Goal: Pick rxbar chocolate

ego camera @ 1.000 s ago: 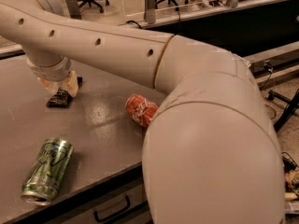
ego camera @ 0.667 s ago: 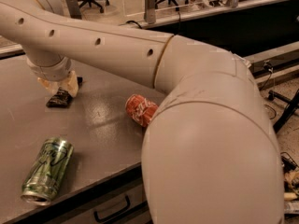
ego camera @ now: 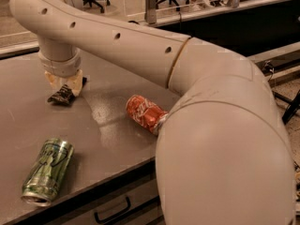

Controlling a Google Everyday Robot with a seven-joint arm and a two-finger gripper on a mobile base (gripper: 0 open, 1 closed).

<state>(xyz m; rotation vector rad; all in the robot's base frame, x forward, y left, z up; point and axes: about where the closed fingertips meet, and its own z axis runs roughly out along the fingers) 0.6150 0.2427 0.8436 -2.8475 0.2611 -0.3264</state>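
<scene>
- Where the counter (ego camera: 108,142) nears its far left edge, the gripper (ego camera: 63,84) points down, fingers (ego camera: 75,86) narrow, pinching the rxbar chocolate (ego camera: 60,97).
- Red can (ego camera: 144,113) lies near the middle.
- Green can (ego camera: 47,170) lies at the front-left corner.

Gripper (ego camera: 65,88) at rxbar chocolate (ego camera: 60,97), left of soda can (ego camera: 145,114).

Table (ego camera: 108,142): red can (ego camera: 145,114) on side, middle; green can (ego camera: 47,170) on side near front edge; hand (ego camera: 65,89) low, far side.

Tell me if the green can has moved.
No: the green can lies at the same spot by the table front edge. The gripper is at the rxbar chocolate.
</scene>
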